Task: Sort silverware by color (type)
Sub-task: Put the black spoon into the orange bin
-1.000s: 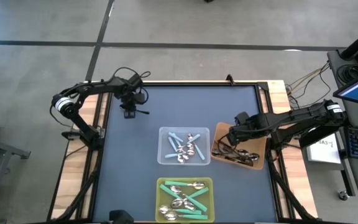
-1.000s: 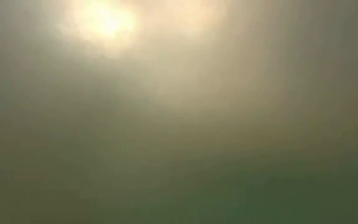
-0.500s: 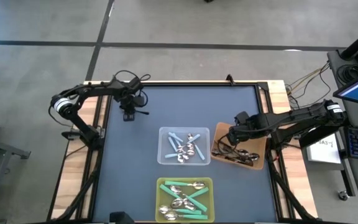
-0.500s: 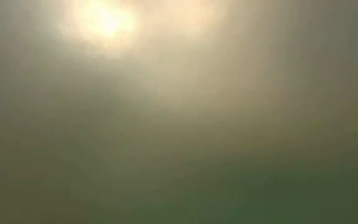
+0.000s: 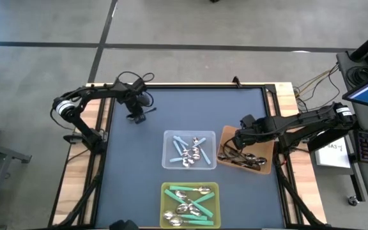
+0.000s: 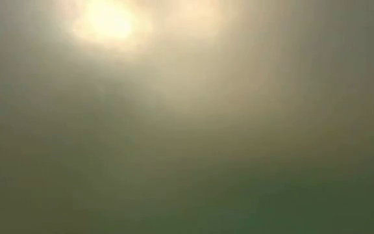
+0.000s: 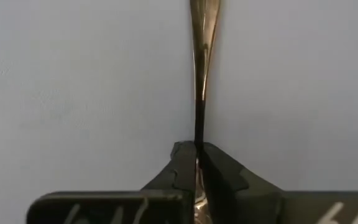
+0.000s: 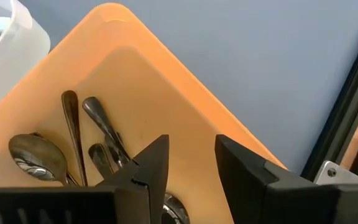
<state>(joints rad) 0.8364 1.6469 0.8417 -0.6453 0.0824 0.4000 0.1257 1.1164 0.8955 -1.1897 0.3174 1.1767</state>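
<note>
Left gripper (image 7: 199,163) clamped on a dark-handled spoon (image 7: 202,56), held near the table's (image 5: 133,166) far-left corner. Thin, stiff, slick metal; likely to pivot, so grip mid-handle. Right gripper (image 8: 191,163) open over the brown bin (image 8: 185,118) of dark spoons (image 8: 73,140).

left gripper (image 5: 139,115) | now sits almost at its earlier spot in the frame's upper left | dark-handled spoon (image 7: 201,93) pinched between its fingers now points toward lower right, where it earlier pointed straight right
</note>
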